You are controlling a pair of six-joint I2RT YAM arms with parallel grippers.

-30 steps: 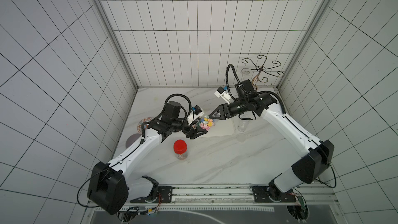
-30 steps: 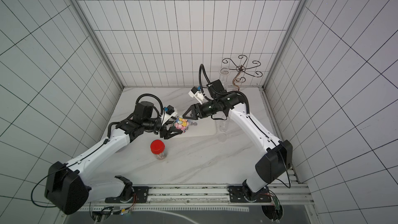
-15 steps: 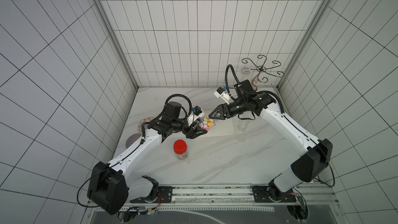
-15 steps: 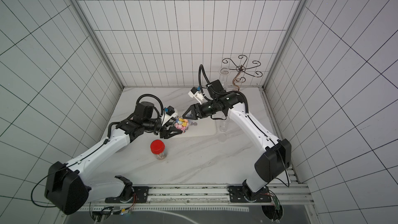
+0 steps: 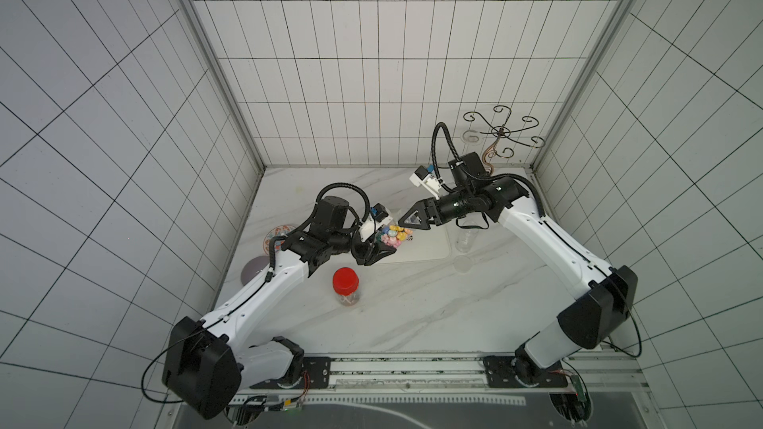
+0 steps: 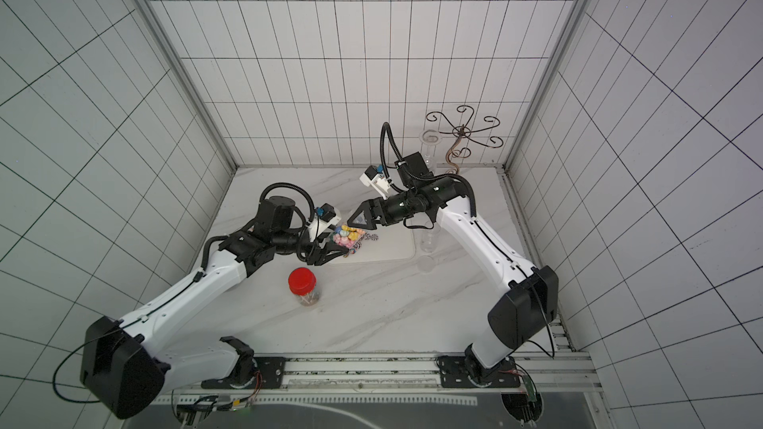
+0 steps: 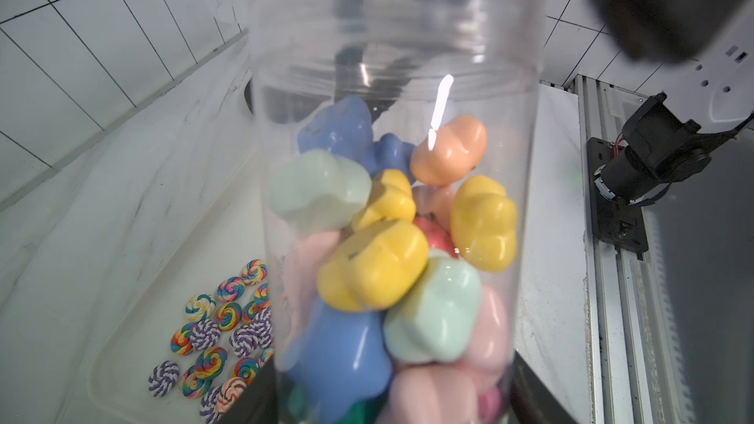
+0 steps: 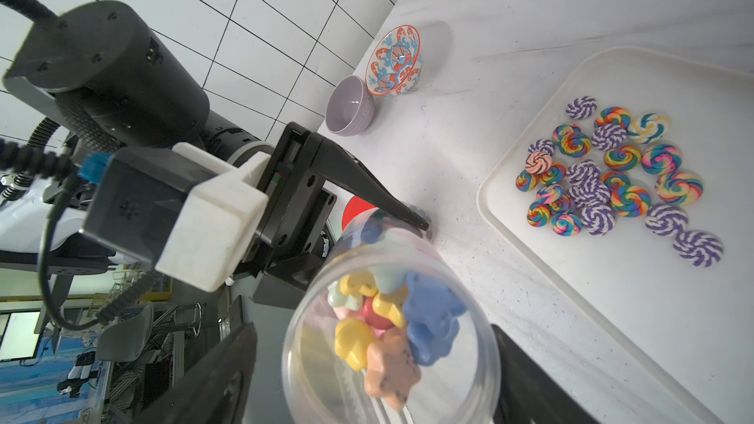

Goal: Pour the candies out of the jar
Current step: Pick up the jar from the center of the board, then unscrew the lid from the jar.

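Many pastel candies (image 7: pixel 375 267), blue, yellow, pink, mint and peach lumps, fill the lower part of a clear jar (image 7: pixel 387 46) with no lid on it. It hangs tipped in the air above the middle of the table (image 5: pixel 413 315), by the left end of a white tray (image 8: pixel 612 320). The left claw (image 5: pixel 382 249) is clamped on the jar's body from the left. The right claw (image 5: pixel 406 224) meets the jar's mouth from the right, its fingers (image 8: pixel 228 360) apart on either side of the rim; I cannot tell whether they touch it. A heap of swirl sweets (image 8: pixel 604 181), rainbow and purple-white, lies on the tray. A red-lidded jar (image 5: pixel 346 286) stands upright nearer, just left of centre. At the table's left edge a purple bowl (image 8: pixel 351 110) sits just beside a patterned bowl (image 8: pixel 393 61). A clear glass (image 5: pixel 466 237) stands right of the tray, and a curly wire stand (image 5: pixel 501 134) occupies the far right corner.
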